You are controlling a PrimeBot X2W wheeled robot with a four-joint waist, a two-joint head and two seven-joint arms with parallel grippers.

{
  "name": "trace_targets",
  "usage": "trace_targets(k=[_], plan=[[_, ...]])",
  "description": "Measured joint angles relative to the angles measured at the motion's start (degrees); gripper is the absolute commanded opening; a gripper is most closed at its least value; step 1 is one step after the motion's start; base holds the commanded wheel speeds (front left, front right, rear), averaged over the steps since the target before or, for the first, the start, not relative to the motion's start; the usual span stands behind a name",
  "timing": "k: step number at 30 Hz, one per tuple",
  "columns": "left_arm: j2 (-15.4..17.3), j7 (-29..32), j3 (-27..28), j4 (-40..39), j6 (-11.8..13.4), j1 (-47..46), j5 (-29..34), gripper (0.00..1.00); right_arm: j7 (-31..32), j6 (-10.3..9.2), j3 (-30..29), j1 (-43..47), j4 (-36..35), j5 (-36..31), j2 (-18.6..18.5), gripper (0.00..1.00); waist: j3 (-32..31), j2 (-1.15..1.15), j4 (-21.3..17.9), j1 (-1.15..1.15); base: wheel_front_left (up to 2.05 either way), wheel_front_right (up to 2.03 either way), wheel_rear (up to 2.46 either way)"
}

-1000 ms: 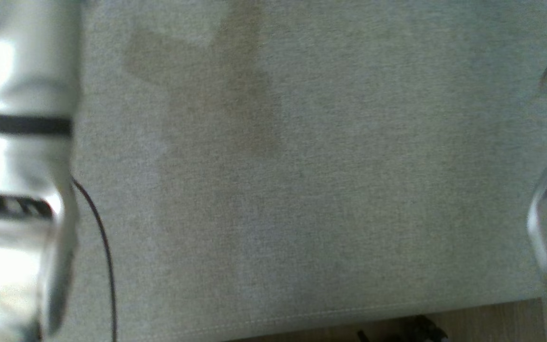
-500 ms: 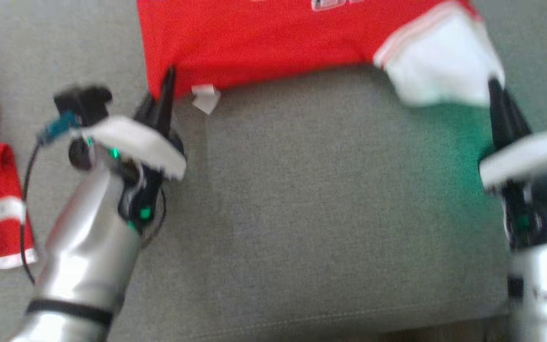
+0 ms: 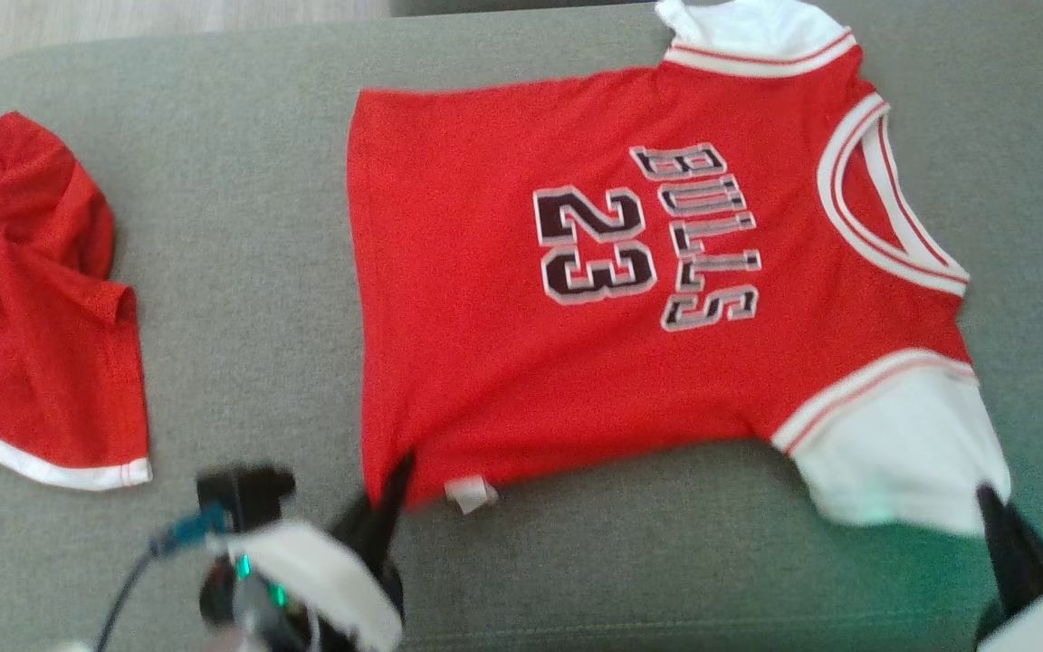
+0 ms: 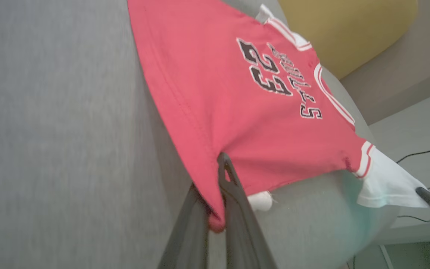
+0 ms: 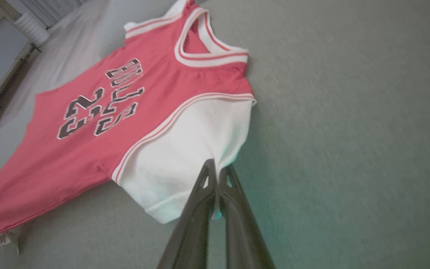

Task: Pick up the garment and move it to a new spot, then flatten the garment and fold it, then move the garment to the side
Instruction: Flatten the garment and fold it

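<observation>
The red basketball shirt with white sleeves lies spread flat on the grey cushion, so flattening looks nearly done. The left gripper pinches its hem corner at 7 o'clock and the right gripper pinches its white sleeve at 5 o'clock; folding next likely means lifting this near edge towards 12 o'clock. Both grippers are cut off at the bottom edge.

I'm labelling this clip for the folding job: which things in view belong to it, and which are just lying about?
In the job:
jersey
left gripper, shut on its hem corner
right gripper, shut on its white sleeve

Lying about:
other red garment
yellow cushion
cable
</observation>
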Motion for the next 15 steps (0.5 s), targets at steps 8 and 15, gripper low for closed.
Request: trace_targets(k=[8, 15], plan=[[1.41, 3.82, -0.12, -9.42, 5.6, 9.27, -2.21, 0.0, -2.38, 0.0, -0.31, 5.91, 0.91, 3.49, 0.13, 0.0, 1.37, 0.0, 0.39, 0.0, 0.0, 0.0, 0.0], [2.77, 13.59, -0.12, -11.61, 11.24, 4.31, -2.27, 0.0, 4.11, 0.0, -0.14, -3.04, -2.6, 0.93, 0.13, 0.0, 1.29, 0.0, 0.75, 0.0, 0.0, 0.0, 0.0]])
